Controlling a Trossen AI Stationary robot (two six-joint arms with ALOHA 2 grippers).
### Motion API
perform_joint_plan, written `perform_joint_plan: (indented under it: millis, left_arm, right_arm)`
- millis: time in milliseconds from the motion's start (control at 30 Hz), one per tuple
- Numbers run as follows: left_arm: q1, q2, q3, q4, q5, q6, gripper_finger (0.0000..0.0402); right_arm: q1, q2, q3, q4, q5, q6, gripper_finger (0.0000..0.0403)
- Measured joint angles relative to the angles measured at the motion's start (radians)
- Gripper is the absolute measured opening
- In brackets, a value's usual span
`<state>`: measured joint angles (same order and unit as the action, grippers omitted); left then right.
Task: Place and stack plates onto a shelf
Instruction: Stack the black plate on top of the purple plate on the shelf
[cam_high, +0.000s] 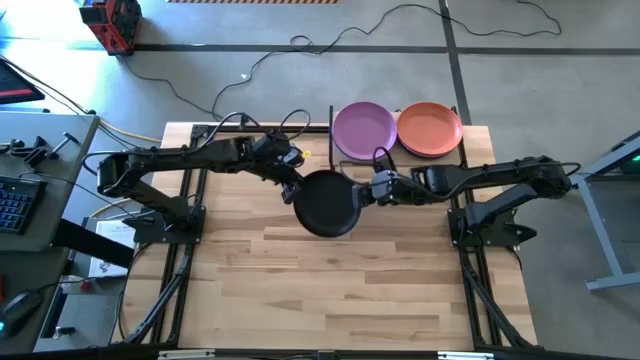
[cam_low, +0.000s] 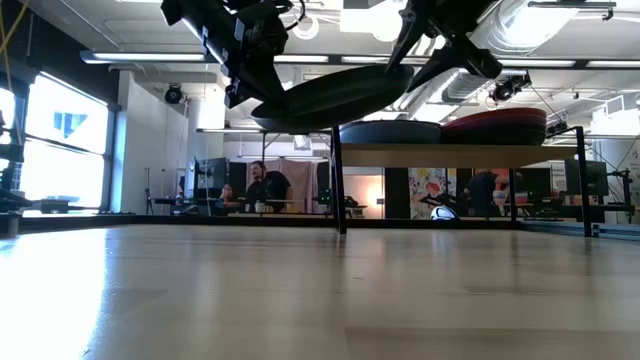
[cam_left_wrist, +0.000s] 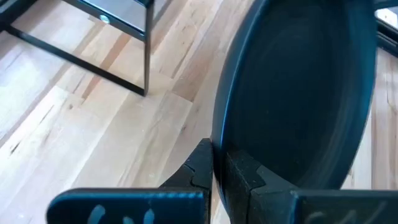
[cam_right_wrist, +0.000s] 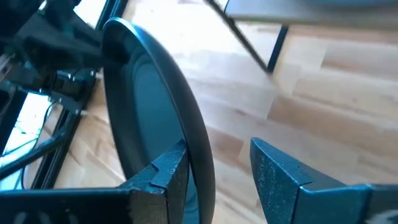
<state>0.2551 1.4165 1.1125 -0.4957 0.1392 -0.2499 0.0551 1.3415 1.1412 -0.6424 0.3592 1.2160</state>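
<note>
Handover of a black plate (cam_high: 327, 203) is in hand at frame centre in the high view, above the table (cam_high: 330, 290): left gripper (cam_high: 293, 186) is clamped on the plate's left rim, while right gripper (cam_high: 366, 193) has its jaws apart around the right rim, one finger (cam_right_wrist: 163, 174) touching it. Shelf (cam_high: 470, 135) sits at upper right of centre, carrying a purple plate (cam_high: 363, 130) and an orange plate (cam_high: 429, 128). Next move, as I judge it: right gripper closes as the left lets go, then the right carries the black plate up-frame onto the shelf stack.

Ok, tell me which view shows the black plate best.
The high view: the whole round black plate shows between the left gripper and right gripper. The low view shows it edge-on, raised off the table; both wrist views show only part.
</note>
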Motion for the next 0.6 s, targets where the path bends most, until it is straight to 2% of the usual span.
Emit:
perform_joint_plan:
  millis: [400, 600]
  left_arm:
    - [0.12, -0.034, -0.001, 0.036, 0.005, -0.005, 0.0005]
    - [0.157, -0.038, -0.001, 0.071, 0.006, -0.02, 0.0005]
  right_arm:
    - [-0.142, -0.006, -0.001, 0.124, 0.002, -0.177, 0.0142]
    - [-0.207, -0.006, -0.001, 0.154, -0.049, -0.23, 0.0139]
